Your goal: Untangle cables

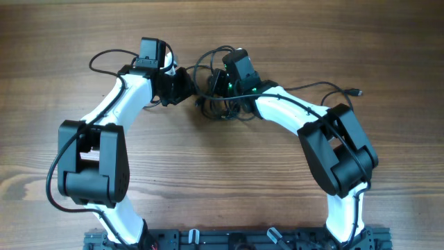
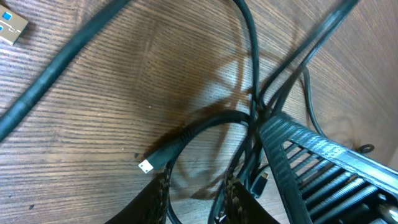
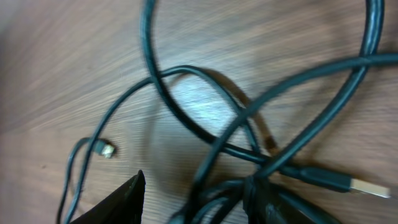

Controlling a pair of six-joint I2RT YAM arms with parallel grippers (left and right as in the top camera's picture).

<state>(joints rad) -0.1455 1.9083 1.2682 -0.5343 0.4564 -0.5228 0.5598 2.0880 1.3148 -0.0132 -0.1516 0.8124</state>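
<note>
My left end effector (image 2: 196,186) sits low over the worktop (image 2: 93,112). Its two fingers (image 2: 155,202) stand apart with bare wood showing in the gap, and I see nothing clamped between them. Just above the left finger's tip lies a small silver-tipped plug (image 2: 146,166). Its black cord curves up and to the right into the crossing of the cables (image 1: 215,101). In the top-left corner of that wrist view, a blue-cored USB-A plug (image 2: 9,28) lies flat on the wood, apart from the rest.

From overhead, the cables form a tangle of loops in the middle of the worktop. The left end effector is just beside the tangle's left edge and the right one is over it. A ribbed black finger (image 2: 311,162), probably the right arm's, sits at the right of the left wrist view, where the cords cross.

The right end effector (image 3: 199,202) hangs over the tangle. One finger (image 3: 121,199) shows clearly at lower left. The other side is lost in blur and dark cords, so I cannot tell whether it grips a cord or only straddles the bunch. Several loops cross beneath it. A tiny plug (image 3: 107,149) lies loose to the left, and a silver USB-A plug (image 3: 367,186) lies at lower right.

Farther right, overhead, one cord trails out past the right arm to a lone plug end (image 1: 357,92) on the wood.
</note>
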